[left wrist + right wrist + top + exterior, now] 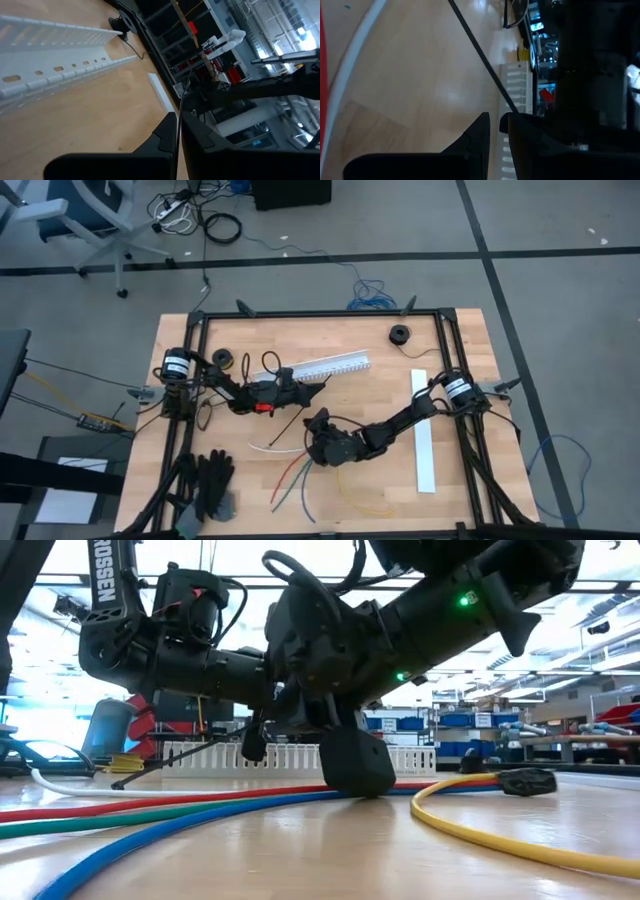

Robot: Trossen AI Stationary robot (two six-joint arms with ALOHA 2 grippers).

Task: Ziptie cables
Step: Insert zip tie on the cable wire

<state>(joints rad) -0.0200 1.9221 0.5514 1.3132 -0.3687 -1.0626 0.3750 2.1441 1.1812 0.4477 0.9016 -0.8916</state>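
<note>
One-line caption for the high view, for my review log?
Both arms meet mid-table: left claw shut on a thin black zip tie, right claw beside it, coloured cables fanned below, unbundled.

I count five loose cables (292, 476), one slotted white channel (325, 366), one flat white strip (423, 442), two black rolls (400, 334), one pair of black gloves (213, 483).

In the low view the right gripper (352, 775) covers where the cables (150, 812) run together, their red, green and blue lengths leave the picture's edge, and from above the black strip (290, 420) is too thin to tell what grips it.
</note>
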